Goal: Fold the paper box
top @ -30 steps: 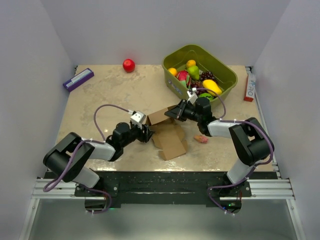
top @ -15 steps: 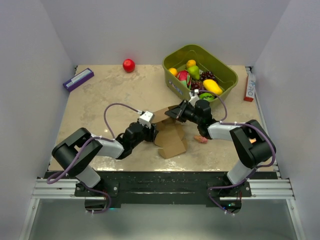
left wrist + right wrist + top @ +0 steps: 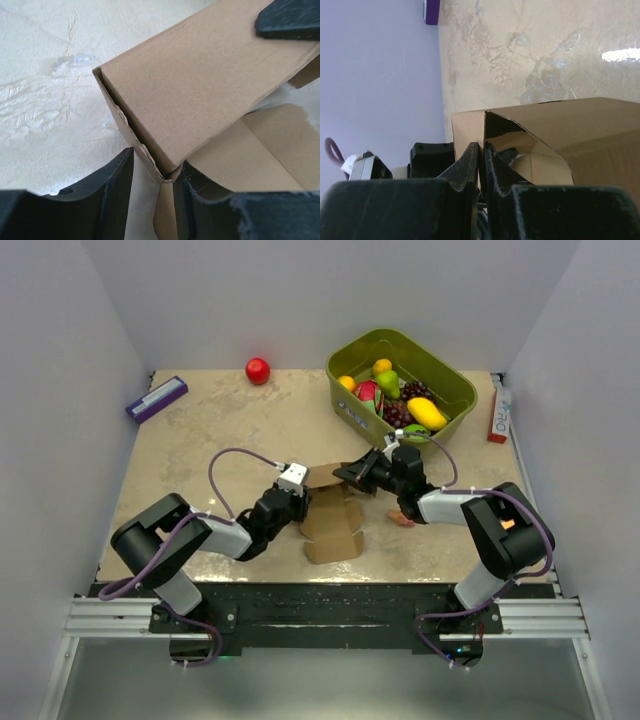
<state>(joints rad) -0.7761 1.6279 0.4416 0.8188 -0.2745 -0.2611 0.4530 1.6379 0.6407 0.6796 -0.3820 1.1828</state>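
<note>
The paper box (image 3: pixel 335 525) is plain brown cardboard, partly folded, with a raised wall at the back and flat flaps toward the near edge. My left gripper (image 3: pixel 300 502) is at its left side. In the left wrist view the gripper (image 3: pixel 152 167) is open and straddles a lower corner of the box (image 3: pixel 200 85), with a gap on the left side. My right gripper (image 3: pixel 352 476) is at the box's far right. In the right wrist view it (image 3: pixel 482 150) is shut on a thin upright wall of the box (image 3: pixel 570 130).
A green bin (image 3: pixel 455 390) of fruit stands at the back right, just behind the right arm. A red apple (image 3: pixel 258 370) lies at the back. A purple-and-white flat box (image 3: pixel 156 398) is at the far left, a red-and-white slim box (image 3: pixel 498 412) at the right edge, and a small pink object (image 3: pixel 402 518) under the right arm.
My left gripper has moved right, up against the box's left corner. The right gripper has come slightly nearer with the wall in its grip, and the box's flat flaps have shifted left.
</note>
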